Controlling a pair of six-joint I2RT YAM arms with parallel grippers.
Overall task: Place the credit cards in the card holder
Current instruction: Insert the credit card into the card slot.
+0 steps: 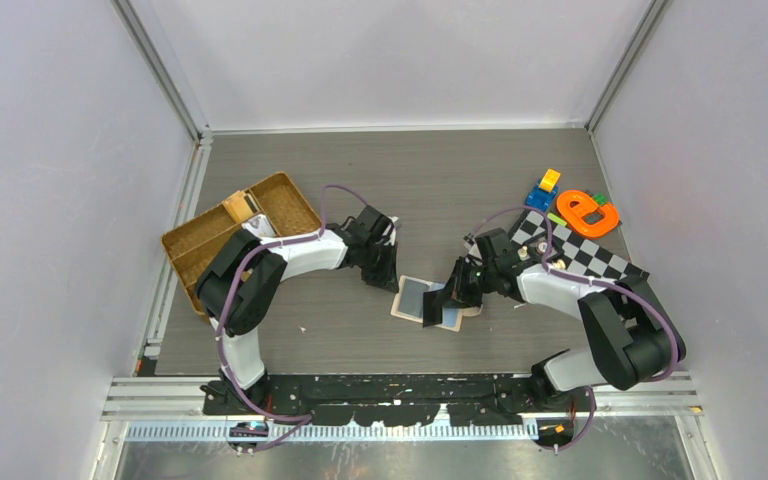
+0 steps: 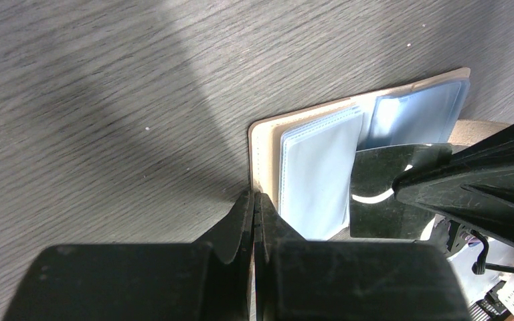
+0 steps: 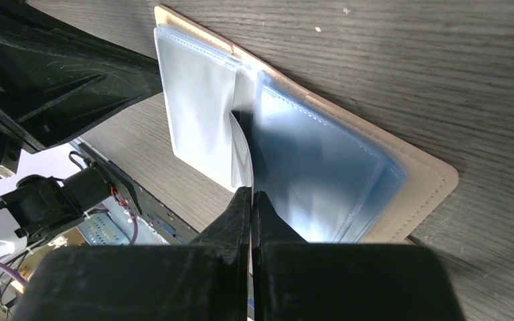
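The peach-beige card holder point(image 1: 399, 301) lies open on the table's middle, its pale blue plastic pockets up. My left gripper point(image 1: 388, 283) is shut on its left edge; in the left wrist view the jaws point(image 2: 254, 197) meet right at the beige rim point(image 2: 264, 147). My right gripper point(image 1: 442, 302) is shut on a credit card standing on edge over the holder's right half. The card shows a dark face with a white curved line in the left wrist view point(image 2: 381, 214) and a thin pale edge in the right wrist view point(image 3: 241, 150), above the holder point(image 3: 415, 187). The grey-silver card is not discernible.
A brown wicker tray point(image 1: 210, 240) sits at the left. A black-and-white checkered board point(image 1: 570, 250), an orange letter toy point(image 1: 587, 212) and a blue-and-yellow block point(image 1: 543, 190) lie at the right, behind my right arm.
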